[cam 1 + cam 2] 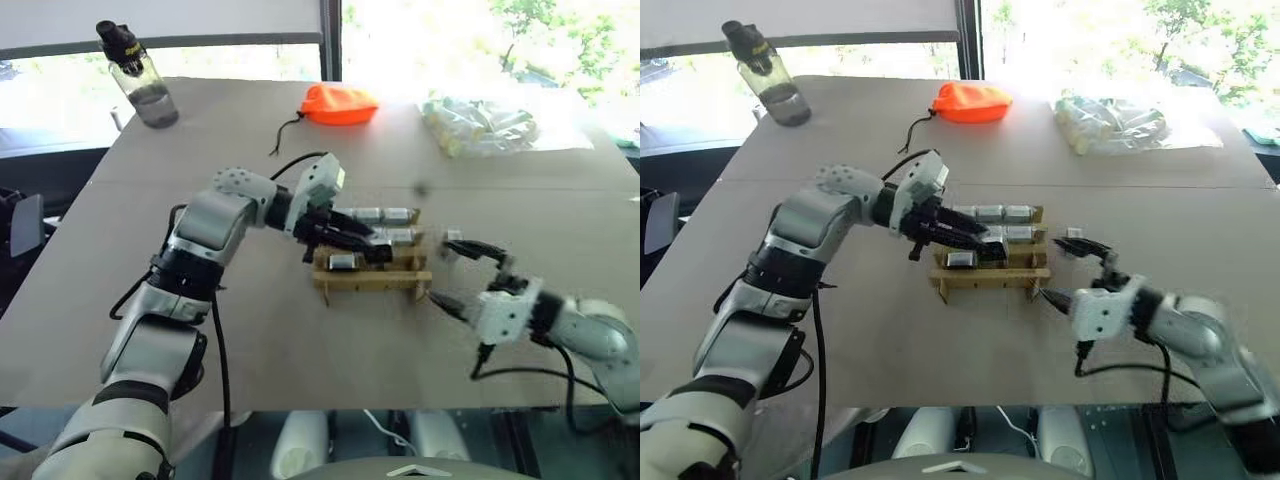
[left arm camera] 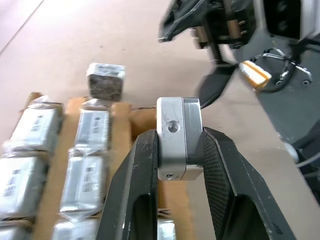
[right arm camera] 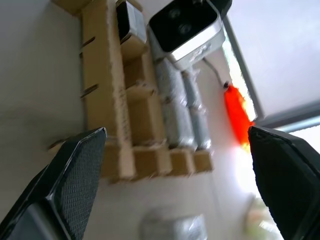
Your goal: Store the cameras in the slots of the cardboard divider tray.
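Left pincer [image 2: 177,165] clamping camera [image 2: 179,137] above cardboard divider tray [image 2: 122,120], loose camera [image 2: 105,81] beyond

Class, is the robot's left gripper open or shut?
Shut: the left gripper has its jaws clamped on both sides of a silver camera.

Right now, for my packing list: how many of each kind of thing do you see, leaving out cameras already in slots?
Bottle: 1
Orange pouch: 1
Clear bag: 1
Tray: 1
Unslotted cameras: 2, one in the left pincer, one loose
Total: 6
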Robot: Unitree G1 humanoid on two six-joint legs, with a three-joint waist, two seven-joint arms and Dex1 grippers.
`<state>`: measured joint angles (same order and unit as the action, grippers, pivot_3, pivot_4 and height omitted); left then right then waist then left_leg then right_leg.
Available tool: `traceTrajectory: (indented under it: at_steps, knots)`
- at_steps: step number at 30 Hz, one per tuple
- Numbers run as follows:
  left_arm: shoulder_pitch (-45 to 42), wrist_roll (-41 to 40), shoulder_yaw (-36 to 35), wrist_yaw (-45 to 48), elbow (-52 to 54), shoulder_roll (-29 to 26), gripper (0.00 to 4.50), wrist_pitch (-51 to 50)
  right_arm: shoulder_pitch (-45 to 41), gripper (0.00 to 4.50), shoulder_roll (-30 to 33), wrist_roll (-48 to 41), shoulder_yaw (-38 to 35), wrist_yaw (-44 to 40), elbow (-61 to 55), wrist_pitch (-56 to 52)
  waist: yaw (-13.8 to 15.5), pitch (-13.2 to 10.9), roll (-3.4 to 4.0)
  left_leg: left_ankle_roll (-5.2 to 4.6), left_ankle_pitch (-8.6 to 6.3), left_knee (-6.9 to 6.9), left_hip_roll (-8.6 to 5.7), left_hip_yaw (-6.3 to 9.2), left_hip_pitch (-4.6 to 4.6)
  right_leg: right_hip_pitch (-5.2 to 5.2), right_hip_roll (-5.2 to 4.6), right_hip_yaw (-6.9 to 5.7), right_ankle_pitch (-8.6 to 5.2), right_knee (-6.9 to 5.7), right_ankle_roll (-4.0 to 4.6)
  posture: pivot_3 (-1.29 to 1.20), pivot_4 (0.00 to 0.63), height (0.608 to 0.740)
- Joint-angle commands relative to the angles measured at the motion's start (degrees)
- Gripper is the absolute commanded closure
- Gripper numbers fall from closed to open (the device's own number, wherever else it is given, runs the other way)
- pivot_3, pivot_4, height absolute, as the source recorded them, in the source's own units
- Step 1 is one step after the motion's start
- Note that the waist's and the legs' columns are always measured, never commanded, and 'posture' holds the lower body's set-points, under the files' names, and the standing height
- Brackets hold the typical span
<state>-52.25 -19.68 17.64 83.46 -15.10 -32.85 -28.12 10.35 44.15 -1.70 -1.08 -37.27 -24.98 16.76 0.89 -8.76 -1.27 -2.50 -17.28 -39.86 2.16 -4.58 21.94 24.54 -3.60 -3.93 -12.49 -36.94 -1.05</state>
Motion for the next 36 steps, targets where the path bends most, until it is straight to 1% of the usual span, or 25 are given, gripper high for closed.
traceTrajectory:
  at_steps: [1, 3, 4, 8, 12, 20, 23, 27, 31, 36]
  knots:
    - [-2.61, 2.98, -0.72, 0.26, -3.57, -0.36, 3.82, 4.58, 12.32, 0.00, -1.50, -17.96, -9.66, 0.03, -11.25, -11.29, 0.01, 0.01, -0.02, 0.00, 0.00, 0.00, 0.00, 0.12, 0.00, -0.06, 0.00, 0.03, 0.00, 0.00, 0.01, 0.00, 0.150, 0.740]
    - [-2.76, 3.89, -0.21, 0.86, -4.28, -0.36, 3.82, 5.51, 18.49, 0.00, -3.24, -26.15, -12.77, -0.31, -14.00, -13.91, -0.20, 0.01, -0.02, 0.00, -0.01, 0.00, 0.05, 0.08, -0.11, -0.14, 0.08, 0.01, 0.00, 0.01, 0.01, 0.00, 0.150, 0.740]
    - [-2.60, 4.56, 0.25, 1.14, -4.41, -0.44, 3.82, 6.24, 20.97, 0.00, -4.66, -28.57, -14.00, -0.10, -14.56, -14.42, -0.23, 0.01, -0.03, -0.02, -0.01, -0.01, 0.04, 0.00, -0.16, -0.14, 0.07, 0.02, 0.00, 0.01, 0.00, 0.00, 0.150, 0.740]
    - [-2.20, 7.28, 1.60, 1.84, -5.44, -0.17, 3.82, 8.75, 30.56, 0.00, -8.83, -33.02, -15.12, -5.43, -14.69, -12.81, -0.03, 0.02, -0.02, -0.28, -0.16, -0.12, 0.07, 0.18, -0.21, -0.30, 0.07, 0.05, -0.06, 0.01, -0.06, 0.00, 0.150, 0.740]
    - [-2.43, 8.90, 1.77, 2.19, -6.40, -0.09, 3.82, 10.14, 35.85, 0.00, -11.53, -37.47, -15.00, -10.68, -14.62, -11.91, -0.02, 0.02, -0.02, -0.33, -0.19, -0.15, 0.08, 0.24, -0.18, -0.32, 0.07, 0.02, -0.06, 0.02, -0.06, 0.00, 0.150, 0.740]
    - [-0.38, 8.56, 1.72, 2.47, -2.75, 0.04, 3.82, 8.29, 35.45, 0.00, -12.40, -38.78, -17.06, -17.25, -11.64, -10.33, 0.04, 0.02, -0.02, -0.40, -0.23, -0.20, 0.10, 0.24, -0.17, -0.33, 0.04, 0.05, -0.11, 0.02, -0.12, 0.00, 0.150, 0.740]
    - [0.03, 8.57, 1.59, 2.15, -2.65, 0.24, 3.82, 7.66, 33.82, 0.00, -13.30, -38.34, -18.18, -19.77, -8.76, -7.97, 0.06, 0.02, -0.02, -0.41, -0.24, -0.20, 0.09, 0.27, -0.16, -0.33, 0.04, 0.03, -0.06, 0.03, -0.05, 0.00, 0.150, 0.740]
    - [1.46, 8.78, 1.88, 1.75, -1.43, 0.13, 3.82, 7.54, 32.46, 0.00, -12.47, -36.87, -19.76, -22.46, -5.19, -6.94, 0.06, 0.04, 0.00, -0.43, -0.26, -0.20, 0.07, 0.26, -0.16, -0.33, 0.03, 0.04, -0.06, 0.04, -0.06, 0.00, 0.150, 0.740]
    - [3.13, 9.84, 1.85, 0.68, -1.06, 0.39, 3.82, 9.10, 30.74, 0.00, -12.38, -36.89, -20.70, -22.11, -4.82, -7.59, 0.07, 0.08, 0.05, -0.43, -0.25, -0.20, 0.09, 0.26, -0.18, -0.35, 0.02, 0.05, -0.05, 0.04, -0.04, 0.00, 0.150, 0.740]
    - [4.02, 10.32, 1.77, -0.97, -1.15, 2.01, 3.82, 11.10, 30.19, 0.00, -13.17, -36.49, -20.70, -21.42, -5.43, -7.89, 0.24, 0.17, 0.14, -0.43, -0.25, -0.20, 0.08, 0.31, -0.23, -0.44, 0.02, 0.00, -0.05, 0.04, -0.04, 0.00, 0.150, 0.740]
